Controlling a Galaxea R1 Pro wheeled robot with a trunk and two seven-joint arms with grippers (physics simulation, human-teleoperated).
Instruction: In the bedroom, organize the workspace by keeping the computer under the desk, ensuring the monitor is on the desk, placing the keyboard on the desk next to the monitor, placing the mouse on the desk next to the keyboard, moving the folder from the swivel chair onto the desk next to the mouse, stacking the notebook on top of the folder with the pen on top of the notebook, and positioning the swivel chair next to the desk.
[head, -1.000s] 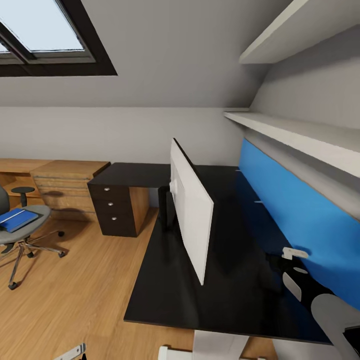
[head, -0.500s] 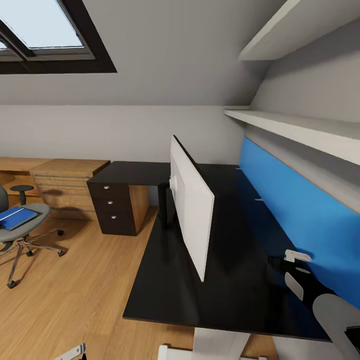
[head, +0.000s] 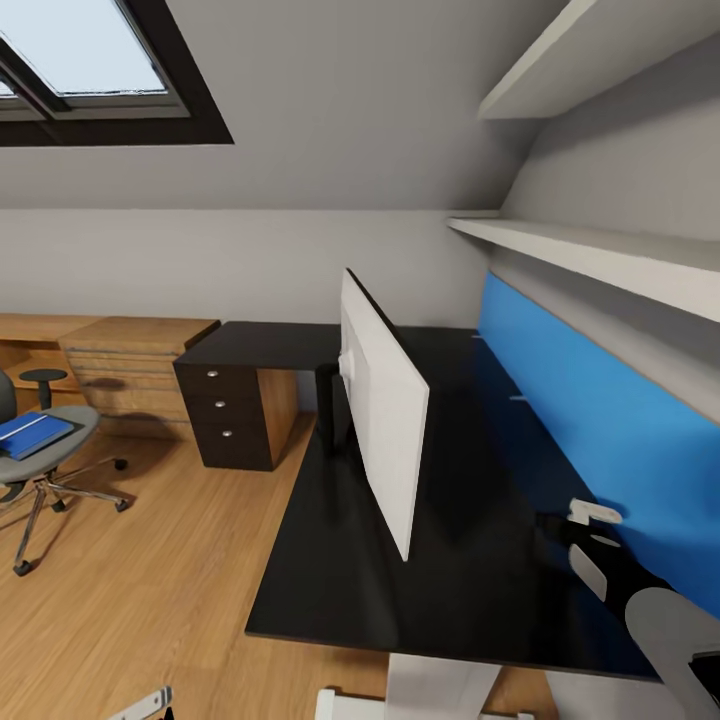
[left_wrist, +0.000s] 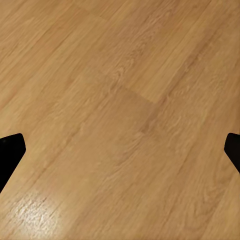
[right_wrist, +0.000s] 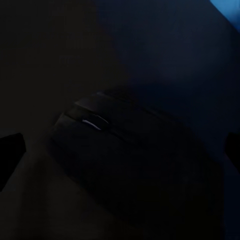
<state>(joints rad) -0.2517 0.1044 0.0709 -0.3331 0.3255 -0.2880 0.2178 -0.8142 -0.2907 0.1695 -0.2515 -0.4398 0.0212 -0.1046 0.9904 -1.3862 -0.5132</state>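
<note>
Now the right end effector (right_wrist: 120, 145), fingers spread apart, is hovering over the small rounded black mouse (right_wrist: 125, 150) on the matte black bench (head: 330, 570), at the monitor's (head: 385, 420) four o'clock; next comes closing on it.

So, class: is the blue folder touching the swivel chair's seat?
Touching. The head view shows the folder lying flat on the swivel chair seat, with no gap beneath it.
</note>
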